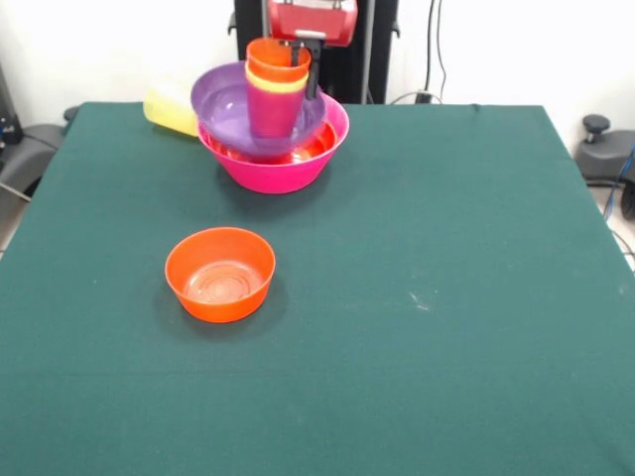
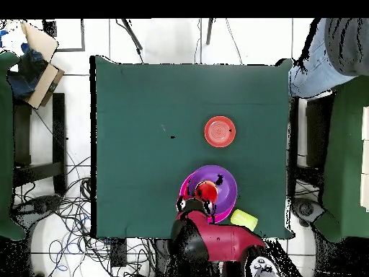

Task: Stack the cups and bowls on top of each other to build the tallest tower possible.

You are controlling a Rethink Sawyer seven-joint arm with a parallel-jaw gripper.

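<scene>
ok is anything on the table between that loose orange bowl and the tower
Nothing visible: bare green cloth lies between the small orange bowl and the tower. The yellow cup lies on its side beside the tower, off that path.

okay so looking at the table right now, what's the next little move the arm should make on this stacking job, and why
Probably lower the held cups straight down into the bowls. The gripper sits right at the orange cup topping the nested cups, so a sideways pull could tip them. A small orange bowl stands alone on the table, and a yellow cup lies behind the pile.
</scene>
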